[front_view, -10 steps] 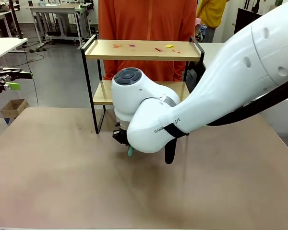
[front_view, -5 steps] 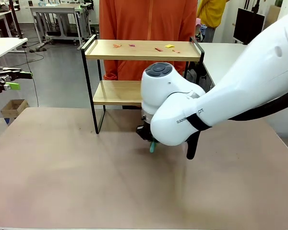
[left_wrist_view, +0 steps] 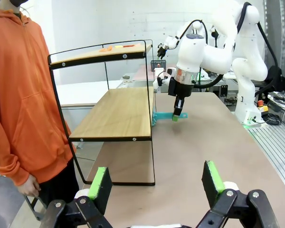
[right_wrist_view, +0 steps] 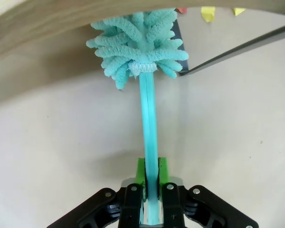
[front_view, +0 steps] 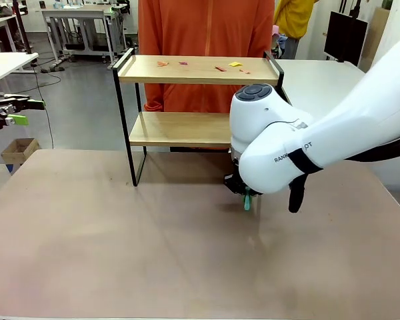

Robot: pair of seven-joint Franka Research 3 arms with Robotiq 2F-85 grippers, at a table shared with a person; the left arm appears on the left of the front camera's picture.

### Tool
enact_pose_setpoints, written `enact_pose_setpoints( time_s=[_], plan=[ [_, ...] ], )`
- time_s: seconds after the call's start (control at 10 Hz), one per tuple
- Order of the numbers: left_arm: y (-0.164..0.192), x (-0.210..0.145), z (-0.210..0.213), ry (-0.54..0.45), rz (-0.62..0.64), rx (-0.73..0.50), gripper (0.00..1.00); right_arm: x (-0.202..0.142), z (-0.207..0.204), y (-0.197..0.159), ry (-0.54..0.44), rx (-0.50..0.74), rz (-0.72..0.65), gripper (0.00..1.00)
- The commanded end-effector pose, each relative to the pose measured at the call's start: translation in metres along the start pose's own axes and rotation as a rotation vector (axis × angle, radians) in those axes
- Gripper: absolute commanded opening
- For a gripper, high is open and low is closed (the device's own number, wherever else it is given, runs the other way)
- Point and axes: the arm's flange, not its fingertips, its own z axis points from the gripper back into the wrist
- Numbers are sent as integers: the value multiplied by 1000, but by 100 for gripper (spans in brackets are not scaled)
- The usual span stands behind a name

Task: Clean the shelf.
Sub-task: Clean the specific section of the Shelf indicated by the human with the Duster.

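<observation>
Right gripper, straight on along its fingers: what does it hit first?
The beige tabletop. The right gripper points straight down at it, shut on the teal fluffy duster lying level; the gap looks small, depth unclear.

The pinkish-brown counter [front_view: 120, 253] carries the shelf [front_view: 180, 128], which stands on black legs near the far edge. Small orange, pink, red and yellow scraps [front_view: 235, 65] lie scattered on its top board.
</observation>
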Motion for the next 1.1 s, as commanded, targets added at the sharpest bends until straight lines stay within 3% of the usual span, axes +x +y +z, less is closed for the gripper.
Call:
enact_pose_setpoints(
  time_s=[0.0,0.1,0.4,1.0],
  plan=[
    [-2,3,-3,6,-2,-1,100,-10,13,-10,1,97,112,13],
    [-2,3,-3,6,-2,-1,100,0,0,0,0,0,0,13],
    [-2,3,-3,6,-2,-1,100,0,0,0,0,0,0,13],
    [-2,3,-3,6,-2,-1,100,-27,54,-76,-96,304,401,13]
  ],
)
